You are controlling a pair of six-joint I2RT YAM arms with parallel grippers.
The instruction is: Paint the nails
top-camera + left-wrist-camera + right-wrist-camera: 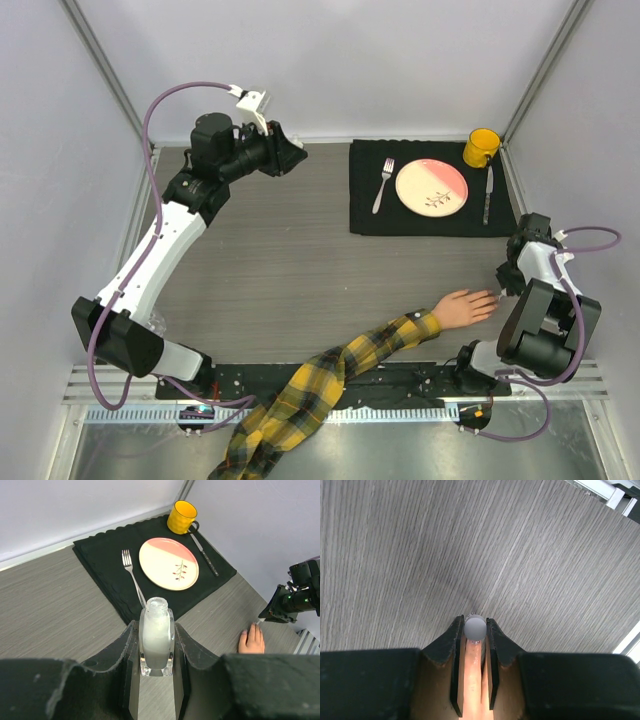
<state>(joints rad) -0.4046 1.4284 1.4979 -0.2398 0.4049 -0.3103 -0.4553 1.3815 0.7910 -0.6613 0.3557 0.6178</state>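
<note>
The peach mannequin hand [468,306] with a yellow-and-black plaid sleeve [330,385] lies at the near right of the table, fingers pointing right. My right gripper [507,283] is right at the fingertips. In the right wrist view it [475,630] is shut on a round grey-white brush cap [475,628] held just over the tip of one finger [472,680]; the nail beneath is hidden. My left gripper [290,152] is near the middle of the far side, shut on a small clear uncapped bottle [156,640]. The hand [251,641] shows in the left wrist view.
A black placemat [365,210] at the far right holds a fork [383,185], a pink-and-cream plate [431,187], a knife [488,195] and a yellow mug [481,147]. A metal rail runs along the near edge.
</note>
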